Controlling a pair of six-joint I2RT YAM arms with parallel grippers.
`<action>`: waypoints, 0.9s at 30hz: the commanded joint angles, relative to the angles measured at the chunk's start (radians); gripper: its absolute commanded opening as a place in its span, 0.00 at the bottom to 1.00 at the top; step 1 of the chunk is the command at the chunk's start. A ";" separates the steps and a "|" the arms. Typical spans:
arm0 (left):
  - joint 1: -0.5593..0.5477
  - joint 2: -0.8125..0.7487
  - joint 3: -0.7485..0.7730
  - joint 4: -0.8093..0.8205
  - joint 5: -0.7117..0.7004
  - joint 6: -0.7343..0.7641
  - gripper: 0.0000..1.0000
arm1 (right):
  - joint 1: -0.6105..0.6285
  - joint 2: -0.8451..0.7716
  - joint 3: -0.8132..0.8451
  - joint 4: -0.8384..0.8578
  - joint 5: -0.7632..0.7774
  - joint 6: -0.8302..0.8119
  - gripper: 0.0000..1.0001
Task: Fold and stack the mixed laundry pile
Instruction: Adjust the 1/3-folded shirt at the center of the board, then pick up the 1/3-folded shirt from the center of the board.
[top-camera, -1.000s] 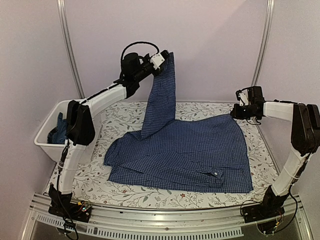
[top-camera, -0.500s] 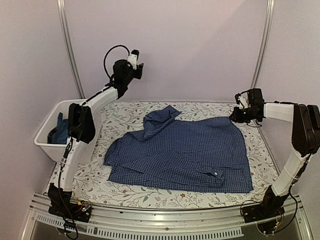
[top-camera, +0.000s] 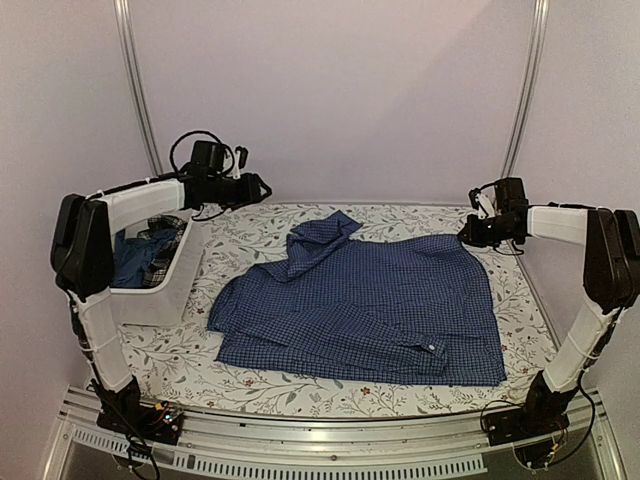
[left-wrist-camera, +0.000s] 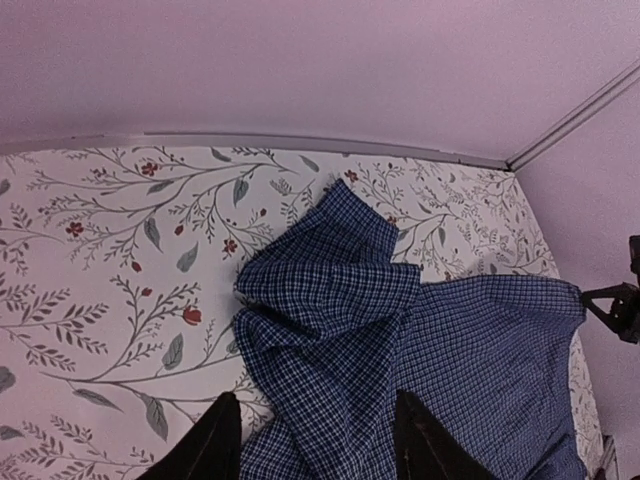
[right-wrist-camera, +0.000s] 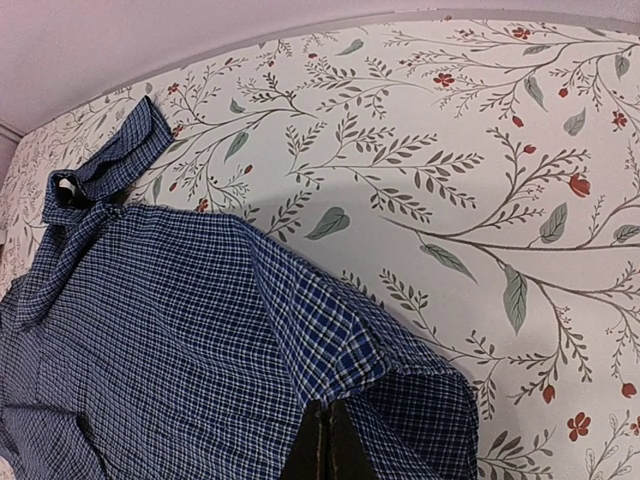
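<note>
Checked shirt (top-camera: 370, 310): its sleeve (top-camera: 318, 238) dropped inward, ahead of the left gripper (top-camera: 258, 188) (now apart, empty); right gripper (top-camera: 468, 232) clamps the shirt.

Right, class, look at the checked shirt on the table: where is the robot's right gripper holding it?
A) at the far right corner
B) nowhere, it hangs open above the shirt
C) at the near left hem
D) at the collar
A: the right gripper is shut on a pinch of the checked shirt at its far right corner; the rest lies on the tablecloth.
</note>
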 joint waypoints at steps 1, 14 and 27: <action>-0.016 0.055 -0.064 -0.044 0.111 -0.063 0.51 | -0.004 -0.026 -0.013 -0.001 -0.004 -0.009 0.00; -0.043 0.319 0.152 -0.206 0.111 0.162 0.48 | -0.004 -0.022 -0.025 -0.004 -0.004 -0.012 0.00; -0.106 0.594 0.519 -0.415 -0.057 0.285 0.48 | -0.004 -0.007 -0.026 -0.003 0.003 -0.010 0.00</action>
